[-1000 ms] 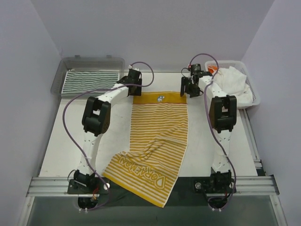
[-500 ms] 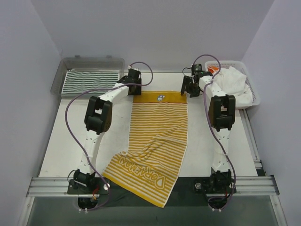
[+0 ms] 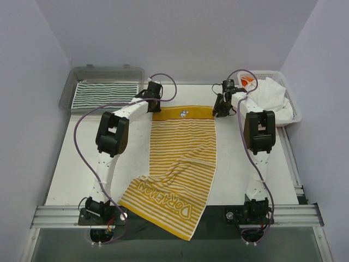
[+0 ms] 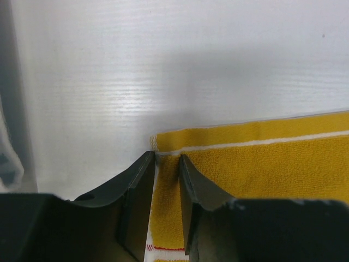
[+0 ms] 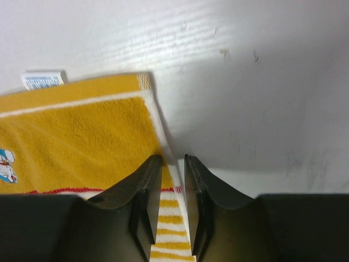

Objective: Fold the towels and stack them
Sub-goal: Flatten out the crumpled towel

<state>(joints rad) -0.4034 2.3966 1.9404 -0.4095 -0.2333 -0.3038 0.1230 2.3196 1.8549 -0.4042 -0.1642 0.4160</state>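
left wrist: yellow towel (image 4: 262,164) side edge between jaws | right wrist: likewise

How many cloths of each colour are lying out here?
Yellow-and-white striped towel: 1
Green-and-white striped towel: 1
White towel heap: 1, pieces within cannot be counted
Orange scrap beside it: 1, kind unclear
Total: 4
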